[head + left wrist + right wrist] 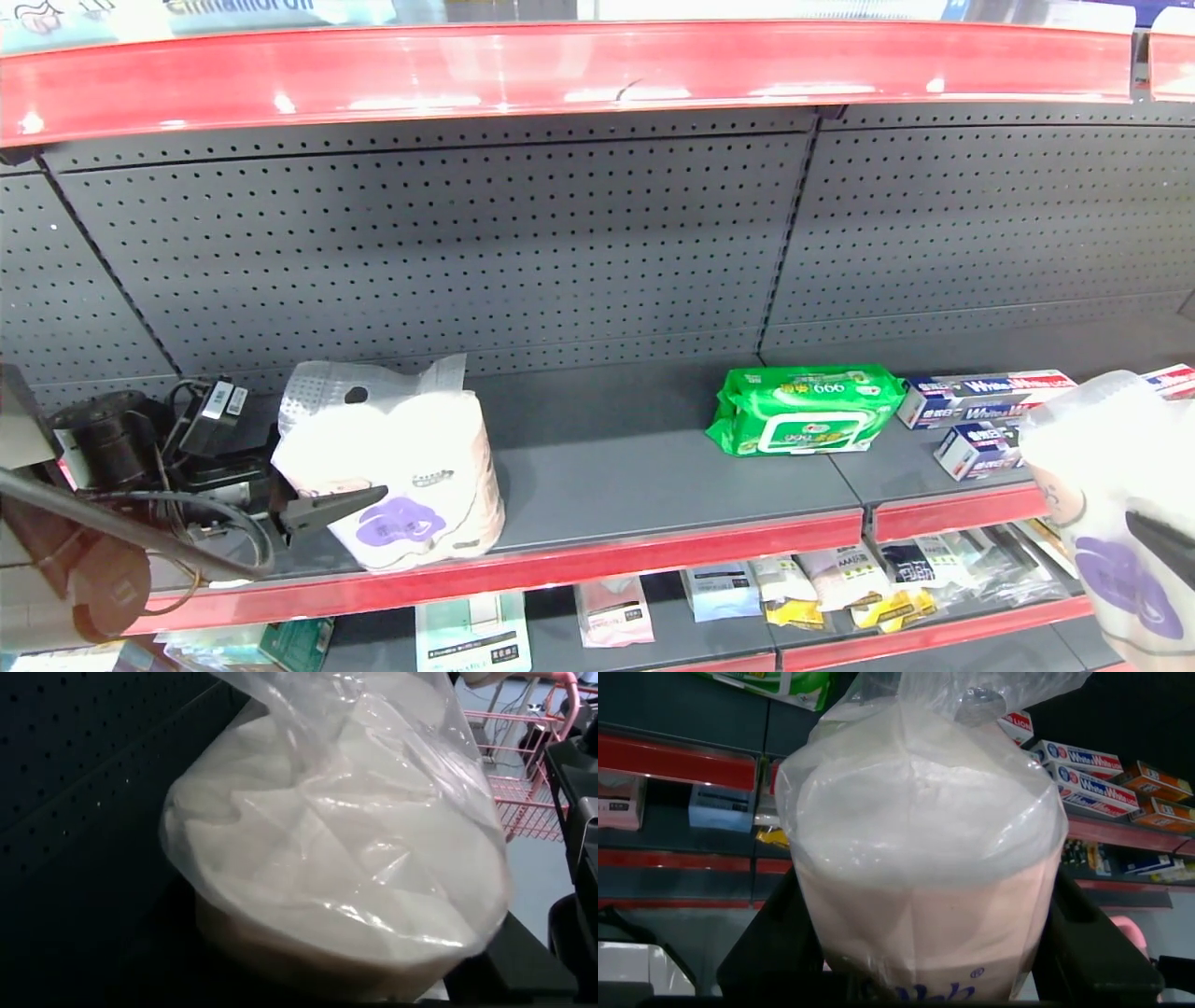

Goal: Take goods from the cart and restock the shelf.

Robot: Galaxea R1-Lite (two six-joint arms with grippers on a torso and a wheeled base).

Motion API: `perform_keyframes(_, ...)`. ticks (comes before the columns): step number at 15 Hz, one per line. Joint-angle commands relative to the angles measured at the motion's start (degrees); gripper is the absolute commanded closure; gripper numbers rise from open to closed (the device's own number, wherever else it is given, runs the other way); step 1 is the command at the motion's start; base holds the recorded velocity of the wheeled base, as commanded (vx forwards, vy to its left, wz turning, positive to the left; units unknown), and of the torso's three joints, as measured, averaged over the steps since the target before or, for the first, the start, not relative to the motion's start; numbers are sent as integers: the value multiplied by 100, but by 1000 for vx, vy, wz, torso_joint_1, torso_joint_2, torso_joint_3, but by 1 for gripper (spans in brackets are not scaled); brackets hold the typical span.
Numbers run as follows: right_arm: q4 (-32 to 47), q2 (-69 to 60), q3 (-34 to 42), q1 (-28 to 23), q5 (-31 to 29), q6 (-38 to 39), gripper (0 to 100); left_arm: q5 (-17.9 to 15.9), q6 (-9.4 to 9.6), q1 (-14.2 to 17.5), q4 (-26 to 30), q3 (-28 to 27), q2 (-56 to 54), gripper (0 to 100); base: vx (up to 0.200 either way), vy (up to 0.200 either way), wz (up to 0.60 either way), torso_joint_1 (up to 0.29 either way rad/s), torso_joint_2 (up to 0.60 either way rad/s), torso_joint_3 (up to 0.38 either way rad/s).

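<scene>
A pack of toilet paper (pixel 401 467) in clear plastic stands on the grey shelf (pixel 635 467), near its left end. My left gripper (pixel 373 481) is shut on it; one dark finger (pixel 331 509) lies across its front. In the left wrist view the pack (pixel 336 868) is close up, and it presses against the finger (pixel 575 812). A second toilet paper pack (pixel 1106 495) hangs in the air in front of the shelf at the lower right. My right gripper (pixel 1125 560) is shut on it. The right wrist view shows this pack (pixel 920 849) squeezed between both fingers (pixel 771 947).
A green pack of wipes (pixel 803 406) and toothpaste boxes (pixel 990 397) lie on the shelf's right part. The shelf has a red front lip (pixel 653 551), with small goods (pixel 840 579) on the shelf below. Another shelf's red edge (pixel 560 65) hangs overhead. A pink cart (pixel 523 765) stands behind.
</scene>
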Motion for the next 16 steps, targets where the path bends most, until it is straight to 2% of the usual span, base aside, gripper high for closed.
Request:
perform_keyframes(1, -2, -18, 6, 10, 1, 1, 100, 20, -7, 8, -1, -46, 125, 100, 0, 0, 0, 0, 0, 0)
perform_keyframes(4, -2, -18, 6, 10, -8, -8, 100, 11, 2, -54, -1, -169, 354, 100, 0, 0, 0, 0, 0, 0)
perform_keyframes(8, -2, -9, -3, 10, -8, -8, 100, 20, -7, -362, -1, -195, 371, 100, 0, 0, 0, 0, 0, 0)
perform_keyframes(13, -2, -18, 6, 1, -8, -8, 100, 214, -16, -370, -1, -221, 363, 100, 0, 0, 0, 0, 0, 0)
perform_keyframes(16, -2, -18, -3, 1, -8, -8, 100, 214, -51, -362, -1, -151, 433, 100, 0, 0, 0, 0, 0, 0)
